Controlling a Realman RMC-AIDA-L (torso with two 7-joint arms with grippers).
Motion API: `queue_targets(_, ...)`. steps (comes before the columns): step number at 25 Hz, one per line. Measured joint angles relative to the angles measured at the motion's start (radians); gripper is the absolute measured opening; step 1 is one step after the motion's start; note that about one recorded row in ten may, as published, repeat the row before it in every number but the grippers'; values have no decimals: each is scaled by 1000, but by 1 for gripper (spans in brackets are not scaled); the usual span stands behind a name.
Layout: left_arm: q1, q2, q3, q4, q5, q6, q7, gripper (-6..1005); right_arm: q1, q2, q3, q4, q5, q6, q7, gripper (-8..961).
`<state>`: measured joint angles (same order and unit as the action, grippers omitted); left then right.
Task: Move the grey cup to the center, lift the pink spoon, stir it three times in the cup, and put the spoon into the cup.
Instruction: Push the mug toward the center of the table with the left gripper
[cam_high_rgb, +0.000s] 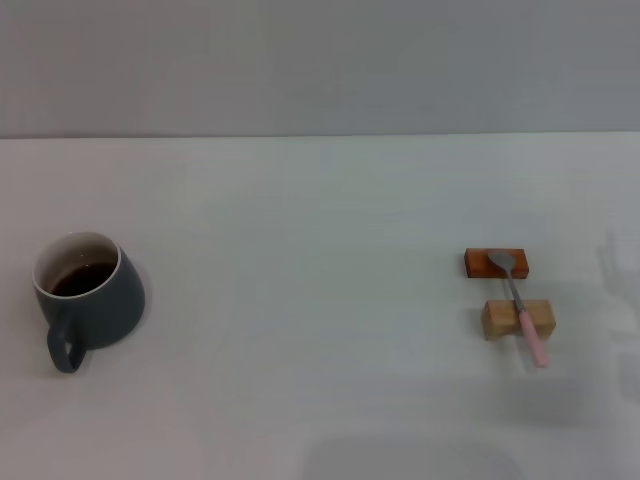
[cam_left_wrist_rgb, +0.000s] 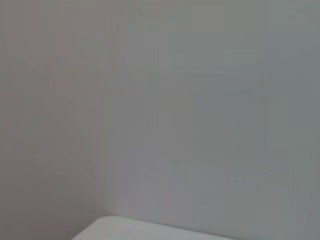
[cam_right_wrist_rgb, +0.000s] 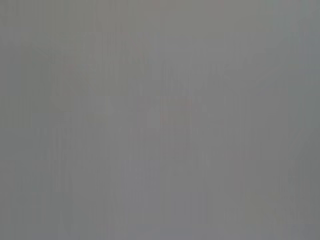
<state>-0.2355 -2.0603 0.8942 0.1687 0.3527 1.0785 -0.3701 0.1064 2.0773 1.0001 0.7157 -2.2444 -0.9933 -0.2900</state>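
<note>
**Cup on the left, spoon on the right, no gripper in view**

You see the grey cup (cam_high_rgb: 87, 300) upright on the far left of the tabletop (cam_high_rgb: 320, 330), handle toward the robot, dark liquid inside. Well apart, on the right, the pink spoon (cam_high_rgb: 518, 302) lies across two blocks: its bowl on the orange-brown block (cam_high_rgb: 478, 263), its handle over the pale wooden block (cam_high_rgb: 500, 320). Neither gripper appears, so you cannot tell how far open or closed they are.

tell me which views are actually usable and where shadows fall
Head view: evenly lit, the grey cup and pink spoon clear, soft shadows near the table's right edge and bottom. Left wrist view: blank grey, one pale corner. Right wrist view: featureless grey.
</note>
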Motion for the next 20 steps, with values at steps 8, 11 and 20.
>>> queue_targets(8, -4, -5, 48, -15, 3, 8, -2, 232, -4, -1, -1, 5, -3, -3, 0, 632)
queue_targets(11, -4, -6, 68, -15, 4, 9, -7, 172, -6, 0, -1, 5, -3, -3, 0, 632)
queue_targets(20, -20, -12, 209, -27, 3, 19, -50, 31, -9, 0, -13, 8, -3, -5, 0, 631)
